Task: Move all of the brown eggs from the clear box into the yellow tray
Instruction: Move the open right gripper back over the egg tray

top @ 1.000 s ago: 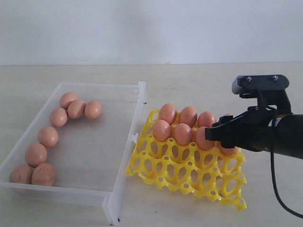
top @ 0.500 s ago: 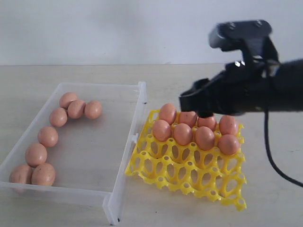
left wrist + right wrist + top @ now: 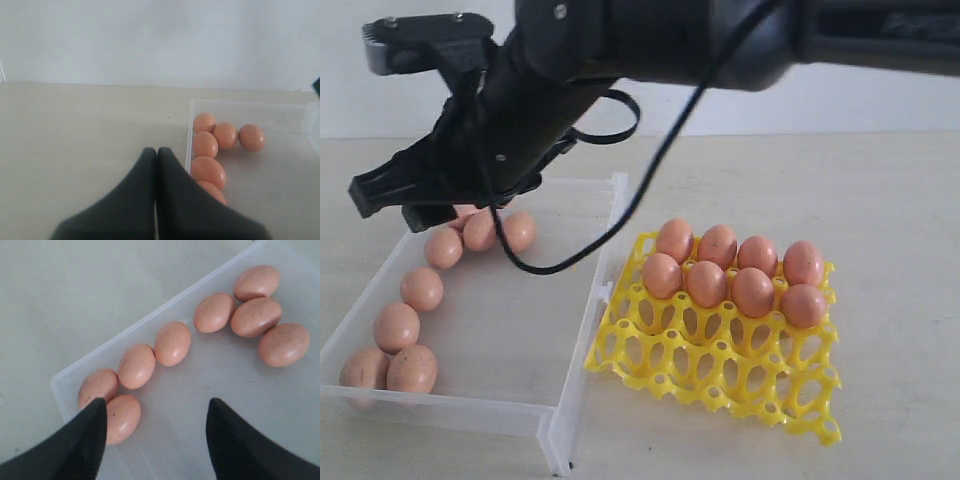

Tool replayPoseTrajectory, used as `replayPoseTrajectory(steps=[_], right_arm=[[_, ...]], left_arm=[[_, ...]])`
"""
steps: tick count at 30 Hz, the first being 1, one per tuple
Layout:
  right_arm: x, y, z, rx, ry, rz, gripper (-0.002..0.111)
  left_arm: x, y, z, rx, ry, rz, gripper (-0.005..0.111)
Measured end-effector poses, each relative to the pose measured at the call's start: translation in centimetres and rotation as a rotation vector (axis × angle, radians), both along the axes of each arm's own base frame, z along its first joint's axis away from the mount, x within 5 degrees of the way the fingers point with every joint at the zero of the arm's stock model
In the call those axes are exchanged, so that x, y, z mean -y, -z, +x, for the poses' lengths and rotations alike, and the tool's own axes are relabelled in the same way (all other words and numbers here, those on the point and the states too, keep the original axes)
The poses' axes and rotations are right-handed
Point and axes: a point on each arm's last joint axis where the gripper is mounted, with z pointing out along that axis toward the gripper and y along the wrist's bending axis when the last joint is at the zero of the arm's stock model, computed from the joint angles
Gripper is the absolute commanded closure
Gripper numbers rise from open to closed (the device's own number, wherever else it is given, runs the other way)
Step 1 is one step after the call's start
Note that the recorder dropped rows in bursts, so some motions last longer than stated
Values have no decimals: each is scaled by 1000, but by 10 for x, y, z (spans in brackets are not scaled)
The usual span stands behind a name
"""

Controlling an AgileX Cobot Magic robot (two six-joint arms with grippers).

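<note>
**Eight eggs in the box, eight in the tray**

Eight brown eggs [image 3: 422, 288] lie in the clear box [image 3: 510, 325], all strung along the long wall farthest from the yellow tray [image 3: 720, 365]. Four bunch together at the far corner, two follow singly down that wall, and two sit side by side, touching, in the near corner. The rest of the box floor is bare.

Eight more eggs [image 3: 705, 283] stand in the tray, filling the two far rows of cups, four to a row. The two near rows hold none. The tray rests on the table [image 3: 880, 200] just beside the box's other long wall, near its small clip tab.

The right gripper [image 3: 388, 205] reaches across from the right edge of the table and hangs above the far end of the box, over the bunched eggs. Its jaws stand wide apart with nothing between them, and it touches no egg. A black cable [image 3: 620, 215] loops down from its arm.

The left gripper [image 3: 156, 156] has its fingers pressed together on nothing. It hangs over bare table outside the box, next to the wall where the eggs lie
</note>
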Motion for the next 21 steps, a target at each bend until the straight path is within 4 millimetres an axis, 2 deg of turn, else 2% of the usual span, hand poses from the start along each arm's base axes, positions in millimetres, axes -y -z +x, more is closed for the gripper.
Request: replayPoseTrajectory(steps=[4, 8, 16, 21], right_arm=[[-30, 18, 11, -18, -29, -54, 52], [-46, 35, 15, -30, -87, -128, 52], [-53, 76, 1, -155, -209, -345, 52], [-59, 79, -4, -197, -159, -310, 52]], left_arm=[[0, 0, 0, 0, 0, 0, 111], [0, 0, 0, 0, 0, 0, 111], [0, 0, 0, 0, 0, 0, 111], [0, 0, 0, 0, 0, 0, 111]])
